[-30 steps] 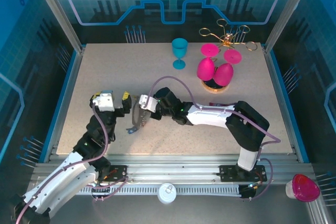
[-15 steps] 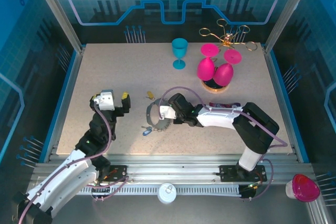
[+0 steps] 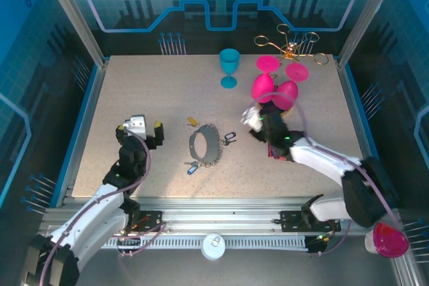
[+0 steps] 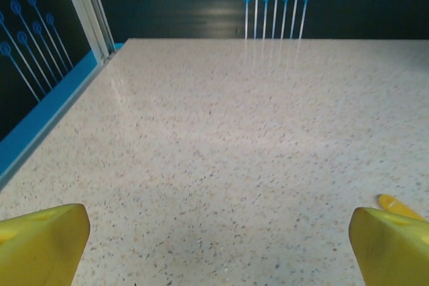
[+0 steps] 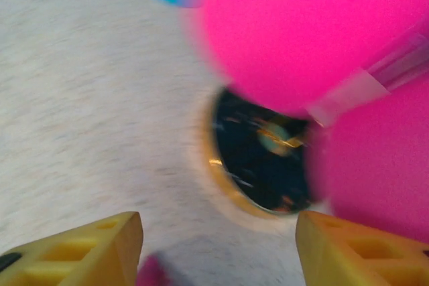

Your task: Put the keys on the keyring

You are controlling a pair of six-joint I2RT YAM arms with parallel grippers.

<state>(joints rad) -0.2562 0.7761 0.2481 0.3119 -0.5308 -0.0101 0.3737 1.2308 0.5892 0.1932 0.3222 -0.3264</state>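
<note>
Right gripper (image 5: 218, 251), jaws wide and empty, hovers just beside the pink goblets (image 3: 273, 92); a careless swing could topple them. Left gripper (image 4: 214, 246) also gapes empty, left of the keyring (image 3: 192, 143).

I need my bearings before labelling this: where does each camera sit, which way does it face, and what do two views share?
Top external: above and behind the arms' bases, looking down on the table; both arms show.
Left wrist: low over the table, facing its far edge; left gripper's yellow fingertips show.
Right wrist: blurred, close on the pink goblets; right gripper's yellow fingertips show.
Shared: top and left wrist both catch the yellow key.
</note>
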